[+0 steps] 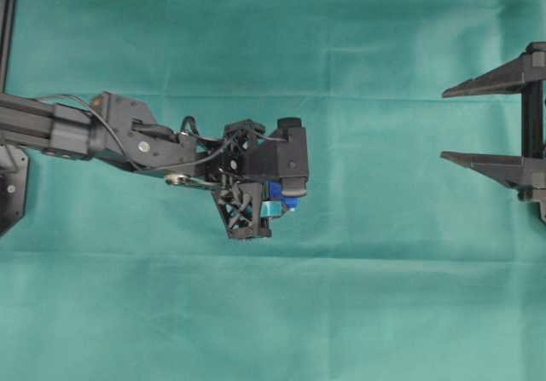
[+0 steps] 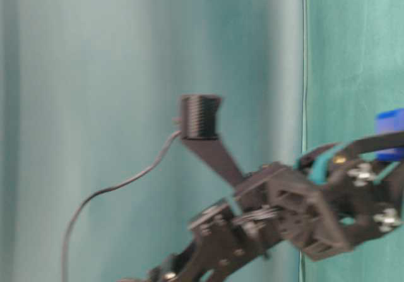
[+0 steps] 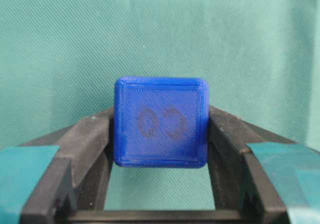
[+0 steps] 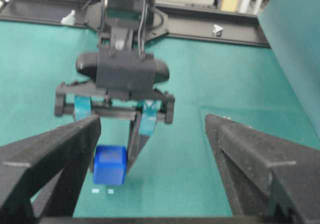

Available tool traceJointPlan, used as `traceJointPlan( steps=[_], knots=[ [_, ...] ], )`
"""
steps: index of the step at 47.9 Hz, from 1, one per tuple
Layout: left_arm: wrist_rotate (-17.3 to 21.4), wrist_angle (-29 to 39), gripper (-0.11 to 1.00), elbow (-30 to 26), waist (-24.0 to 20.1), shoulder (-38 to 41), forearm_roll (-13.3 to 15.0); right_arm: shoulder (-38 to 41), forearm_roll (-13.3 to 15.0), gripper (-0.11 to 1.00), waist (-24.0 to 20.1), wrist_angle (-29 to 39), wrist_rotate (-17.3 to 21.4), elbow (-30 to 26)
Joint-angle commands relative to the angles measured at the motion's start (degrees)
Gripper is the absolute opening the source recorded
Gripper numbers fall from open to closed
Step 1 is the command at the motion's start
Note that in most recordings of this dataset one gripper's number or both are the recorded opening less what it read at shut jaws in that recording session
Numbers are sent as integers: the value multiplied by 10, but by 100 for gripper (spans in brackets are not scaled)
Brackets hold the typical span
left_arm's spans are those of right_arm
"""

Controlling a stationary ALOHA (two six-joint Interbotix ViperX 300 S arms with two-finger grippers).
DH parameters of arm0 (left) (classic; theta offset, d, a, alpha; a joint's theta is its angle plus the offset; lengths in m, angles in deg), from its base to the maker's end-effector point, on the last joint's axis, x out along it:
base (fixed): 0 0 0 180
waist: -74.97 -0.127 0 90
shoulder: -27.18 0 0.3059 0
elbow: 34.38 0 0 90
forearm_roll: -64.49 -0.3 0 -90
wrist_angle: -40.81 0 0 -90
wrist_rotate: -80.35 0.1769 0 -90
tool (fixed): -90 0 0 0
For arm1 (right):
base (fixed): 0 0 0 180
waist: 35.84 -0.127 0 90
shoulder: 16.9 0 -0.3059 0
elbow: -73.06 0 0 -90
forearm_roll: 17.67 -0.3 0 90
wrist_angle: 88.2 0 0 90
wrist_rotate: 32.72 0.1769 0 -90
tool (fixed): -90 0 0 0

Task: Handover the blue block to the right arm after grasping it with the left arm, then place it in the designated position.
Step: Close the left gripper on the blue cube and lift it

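Observation:
The blue block (image 3: 160, 123) sits squeezed between the two teal-banded fingers (image 3: 89, 136) of my left gripper (image 1: 283, 204), which is shut on it. From overhead only a sliver of the block (image 1: 291, 200) shows under the left arm's wrist, a little left of the cloth's middle. My right gripper (image 1: 444, 125) waits wide open at the right edge, well away from the block, with nothing between its plain black fingers (image 4: 250, 149). In the right wrist view the block (image 4: 109, 165) is low over the cloth, with two tiny white marks of the designated position (image 4: 102, 190) just in front of it.
Green cloth (image 1: 384, 296) covers the whole table. A black frame rail (image 4: 200, 31) runs along the far edge behind the left arm (image 4: 122, 68). A green curtain (image 2: 95, 105) hangs at the side.

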Motion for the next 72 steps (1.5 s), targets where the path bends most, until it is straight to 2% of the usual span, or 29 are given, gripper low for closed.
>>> traceJointPlan(
  steps=[1,15,23,47,72],
  knots=[
    [1,10,47,-4,0,-41,-1,4,0,93,1,-3,1,-15],
    [1,41,47,-5,3,-112,-1,4,0,93,1,-3,1,-15],
    [2,83,47,-17,3,-143,-1,4,0,93,1,-3,1,-15],
    [2,169,47,-74,3,-174,-1,4,0,93,1,1,0,-16],
    [2,192,47,-92,2,-231,-4,4,0,93,1,1,1,-17]
  ],
)
